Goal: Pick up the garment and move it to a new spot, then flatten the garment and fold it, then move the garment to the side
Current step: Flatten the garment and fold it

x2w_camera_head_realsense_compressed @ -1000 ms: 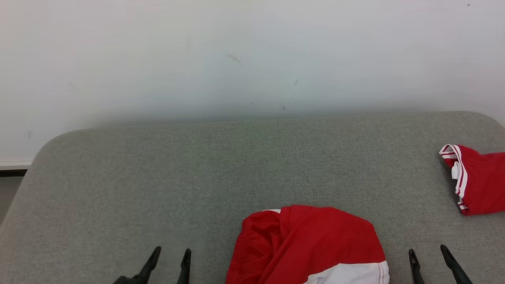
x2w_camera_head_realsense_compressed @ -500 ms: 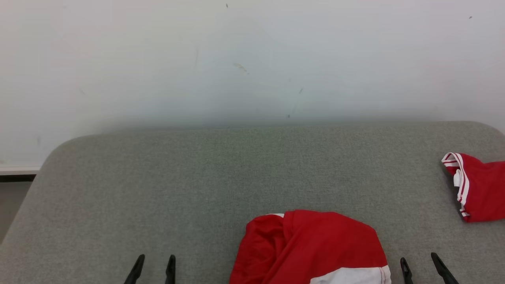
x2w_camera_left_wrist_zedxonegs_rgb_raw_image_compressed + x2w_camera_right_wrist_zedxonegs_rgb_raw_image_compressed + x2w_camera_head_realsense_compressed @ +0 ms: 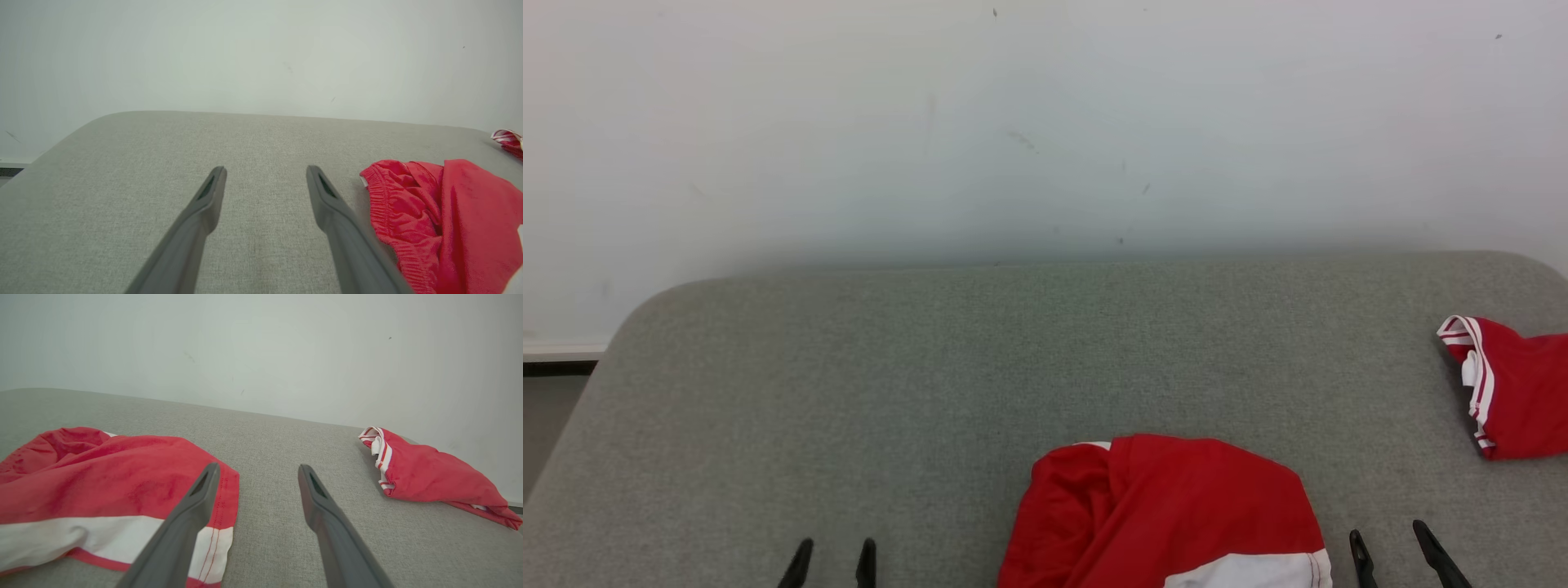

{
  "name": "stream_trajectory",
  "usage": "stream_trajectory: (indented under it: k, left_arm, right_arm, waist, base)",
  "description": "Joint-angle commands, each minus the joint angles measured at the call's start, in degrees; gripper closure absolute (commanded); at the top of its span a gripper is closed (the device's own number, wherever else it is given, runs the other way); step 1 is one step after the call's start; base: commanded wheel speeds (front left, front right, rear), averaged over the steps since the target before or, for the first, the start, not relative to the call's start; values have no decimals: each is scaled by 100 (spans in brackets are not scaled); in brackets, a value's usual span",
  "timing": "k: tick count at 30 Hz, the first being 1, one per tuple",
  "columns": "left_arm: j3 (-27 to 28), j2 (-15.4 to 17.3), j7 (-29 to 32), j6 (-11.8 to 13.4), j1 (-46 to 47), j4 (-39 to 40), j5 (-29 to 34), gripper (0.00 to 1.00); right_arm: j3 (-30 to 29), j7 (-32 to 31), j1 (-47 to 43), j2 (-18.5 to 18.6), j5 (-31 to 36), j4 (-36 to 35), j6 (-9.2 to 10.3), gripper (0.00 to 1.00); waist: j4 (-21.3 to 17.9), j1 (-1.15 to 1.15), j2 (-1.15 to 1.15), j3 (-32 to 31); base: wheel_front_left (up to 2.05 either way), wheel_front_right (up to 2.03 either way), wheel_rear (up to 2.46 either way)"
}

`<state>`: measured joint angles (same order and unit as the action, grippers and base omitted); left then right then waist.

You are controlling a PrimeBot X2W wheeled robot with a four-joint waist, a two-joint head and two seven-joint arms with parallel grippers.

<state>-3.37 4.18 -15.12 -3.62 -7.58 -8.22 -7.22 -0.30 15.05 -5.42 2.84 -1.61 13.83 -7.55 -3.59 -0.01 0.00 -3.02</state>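
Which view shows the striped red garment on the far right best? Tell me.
The right wrist view: almost all of the striped garment is visible. The head view crops it at the right edge; the left wrist view catches its striped tip.

Thin smooth cloth garment (image 3: pixel 1168 506), perhaps synthetic; matt rough-woven fabric tabletop (image 3: pixel 931 392)

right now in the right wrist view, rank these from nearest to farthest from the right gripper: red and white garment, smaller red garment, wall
From the right gripper:
1. red and white garment: at the view's left, right beside one finger.
2. smaller red garment: further ahead, off to the view's right.
3. wall: farthest, straight ahead behind both.
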Motion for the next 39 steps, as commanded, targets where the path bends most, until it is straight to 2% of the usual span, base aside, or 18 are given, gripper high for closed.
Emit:
stream_trajectory:
  k: [1,3,5,9,14,18,21,30,39]
  left_arm:
    - [41,-48,2,-117,-162,-180,-188,0]
    - [5,-57,1,-235,-181,-375,-404,0]
    - [-41,86,1,-312,-151,-478,-546,0]
    - [-292,303,159,-376,-206,-607,-847,0]
    - [-1252,906,964,-380,-248,-225,-1846,0]
    - [-1840,1351,1412,-378,-229,59,-2516,0]
    - [-2142,1540,1634,-378,-242,172,-2896,0]
    - [-2806,1924,1905,-379,-80,585,-3856,0]
    - [-3394,2226,1839,-379,274,667,-4234,0]
  right_arm:
    - [21,13,24,16,-36,-34,13,0]
    - [14,13,52,16,-79,-105,13,0]
    - [15,13,39,16,-119,-110,13,0]
    - [320,-44,24,193,-213,238,13,0]
    - [761,-395,267,517,-343,719,13,0]
    - [1051,-615,452,580,-458,1033,13,0]
    - [1283,-701,584,616,-568,1209,14,0]
    - [1437,-623,766,672,-729,1537,14,0]
    - [1569,-550,903,687,-808,1742,14,0]
  waist:
    - [-24,1,0,-4]
    - [-49,1,0,-17]
    - [-61,1,0,-22]
    - [-60,1,0,-19]
    - [-23,1,0,59]
    - [9,1,0,136]
    - [15,1,0,183]
    - [71,1,0,252]
    - [57,1,0,342]
  base:
    - [0,0,0]
    - [0,0,0]
    - [0,0,0]
    - [0,0,0]
    - [0,0,0]
    - [0,0,0]
    - [0,0,0]
    - [0,0,0]
    - [0,0,0]
